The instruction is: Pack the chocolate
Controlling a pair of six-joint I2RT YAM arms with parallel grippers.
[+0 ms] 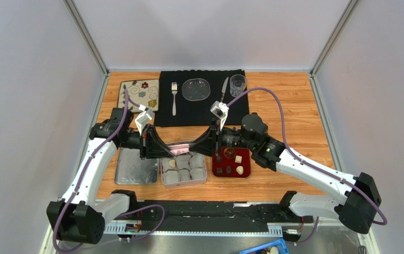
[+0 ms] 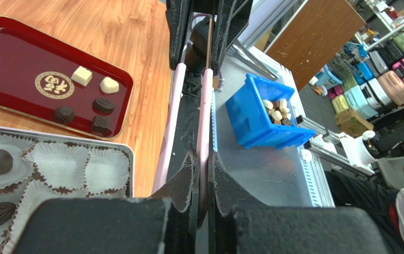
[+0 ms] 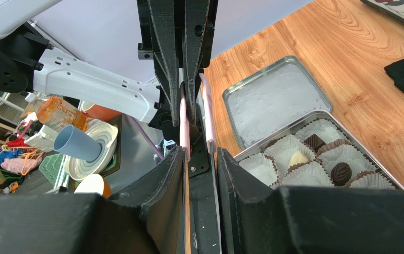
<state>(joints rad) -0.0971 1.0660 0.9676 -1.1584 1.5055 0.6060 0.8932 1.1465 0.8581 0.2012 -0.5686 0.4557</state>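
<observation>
Where the two arms meet over the middle of the table in the top view, the left gripper (image 1: 170, 150) and right gripper (image 1: 196, 148) share a pair of pink tongs (image 1: 181, 151) above the open tin (image 1: 184, 183). Loose chocolate pieces (image 1: 238, 159) lie on the red tray (image 1: 248, 165) just right of the tin, and the tin lid (image 1: 135, 168) lies just left of it. Toward the far edge a black placemat (image 1: 199, 114) carries a fork (image 1: 174, 98), glass plate (image 1: 196, 89), knife (image 1: 224, 91) and tumbler (image 1: 237, 83), with a floral mat (image 1: 140, 94) beside its left end. From the left wrist, the left gripper (image 2: 203, 164) is clenched on one arm of the pink tongs (image 2: 205, 116), the other arm running outside its finger. The red tray (image 2: 8, 53) bears a round gold emblem (image 2: 54, 84) whose characters I cannot read. Two cream and three dark chocolate pieces (image 2: 103, 105) sit beside it, and two more dark ones rest in paper cups (image 2: 61, 164) of the tin (image 2: 130, 159). Beyond the near edge stands a blue bin (image 2: 262, 121) of cream and brown bits. From the right wrist, the right gripper (image 3: 196, 164) grasps the pink tongs (image 3: 184, 129), its fingers (image 3: 169, 177) against the outer faces of both arms. The tin (image 3: 278, 132) shows two dark chocolate pieces (image 3: 341, 172) and one cream, each in a cup, with the tin lid (image 3: 273, 98) just beyond.
</observation>
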